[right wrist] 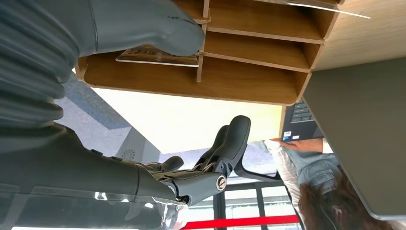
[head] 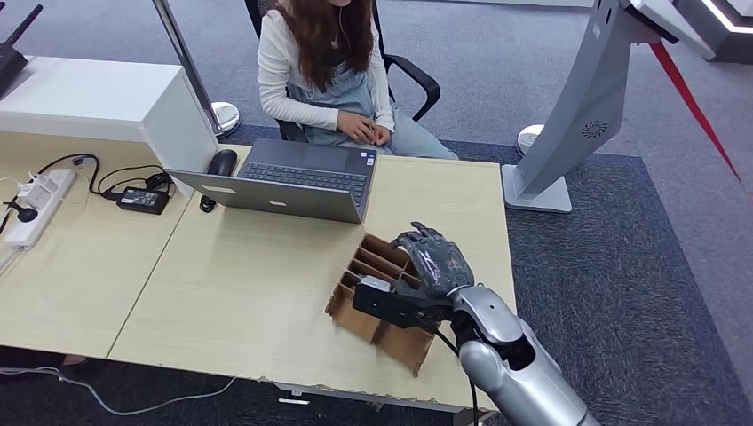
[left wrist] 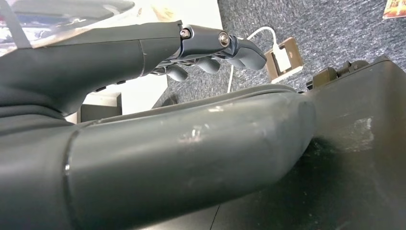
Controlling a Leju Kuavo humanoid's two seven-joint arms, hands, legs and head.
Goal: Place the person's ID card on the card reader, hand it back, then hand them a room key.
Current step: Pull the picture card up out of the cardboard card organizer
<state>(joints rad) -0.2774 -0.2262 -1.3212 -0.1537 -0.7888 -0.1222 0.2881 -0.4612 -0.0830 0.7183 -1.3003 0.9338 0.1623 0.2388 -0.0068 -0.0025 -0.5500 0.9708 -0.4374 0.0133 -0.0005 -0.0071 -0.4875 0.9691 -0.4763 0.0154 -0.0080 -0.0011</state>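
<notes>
Light wooden table [head: 249, 293] on blue-grey carpet [head: 622, 257]

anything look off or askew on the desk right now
Nothing is spilled or damaged. The cardboard rack sits skewed to the desk edge, with the right hand over it. The laptop is open and upright.

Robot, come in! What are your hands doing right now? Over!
Right hand over the cardboard slot box, thumb by a card in one slot. Left hand empty, hanging low. Nothing blocking.
</notes>
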